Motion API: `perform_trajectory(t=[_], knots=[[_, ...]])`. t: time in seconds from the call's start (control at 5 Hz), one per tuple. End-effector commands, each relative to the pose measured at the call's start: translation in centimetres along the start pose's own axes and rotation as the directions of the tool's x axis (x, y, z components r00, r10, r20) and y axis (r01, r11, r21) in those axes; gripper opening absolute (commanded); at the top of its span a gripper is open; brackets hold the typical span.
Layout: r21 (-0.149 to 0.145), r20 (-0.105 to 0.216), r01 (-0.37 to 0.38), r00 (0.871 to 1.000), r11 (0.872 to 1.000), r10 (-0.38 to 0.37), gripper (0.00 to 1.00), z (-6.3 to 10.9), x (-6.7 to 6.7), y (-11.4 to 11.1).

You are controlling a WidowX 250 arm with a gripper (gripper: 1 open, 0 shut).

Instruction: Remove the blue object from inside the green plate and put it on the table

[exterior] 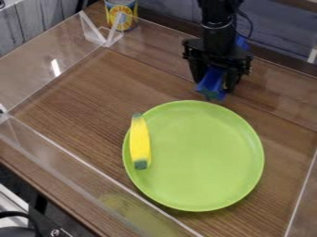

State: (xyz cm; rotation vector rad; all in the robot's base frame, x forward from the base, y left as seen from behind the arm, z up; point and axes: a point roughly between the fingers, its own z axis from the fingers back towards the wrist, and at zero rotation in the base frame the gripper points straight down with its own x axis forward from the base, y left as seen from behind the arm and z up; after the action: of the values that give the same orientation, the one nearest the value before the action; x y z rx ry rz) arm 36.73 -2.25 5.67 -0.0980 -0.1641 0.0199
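The blue object [214, 88] sits low between the black fingers of my gripper [218, 83], just past the far rim of the green plate [210, 162]. The gripper points down and is shut on it, right above the brown wood-grain table [99, 93]. Whether the block's lower end touches the tabletop I cannot tell. The plate lies at the front right of the table, and the block is outside it.
A yellow banana [140, 142] lies along the plate's left rim. A yellow can [119, 13] stands at the back left, behind the clear acrylic wall [50, 56]. More acrylic walls run along the table's left and front edges.
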Motion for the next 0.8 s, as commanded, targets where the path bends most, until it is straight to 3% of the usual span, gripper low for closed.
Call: perform_trajectory(t=[0.0,0.6], knots=[[-0.015,0.042,0.011,0.999,1.0,-0.011,0.0,1.56,0.65,-0.04],[-0.037,0.043,0.017,0.999,0.999,-0.016,0.0,1.98,1.23,0.27]])
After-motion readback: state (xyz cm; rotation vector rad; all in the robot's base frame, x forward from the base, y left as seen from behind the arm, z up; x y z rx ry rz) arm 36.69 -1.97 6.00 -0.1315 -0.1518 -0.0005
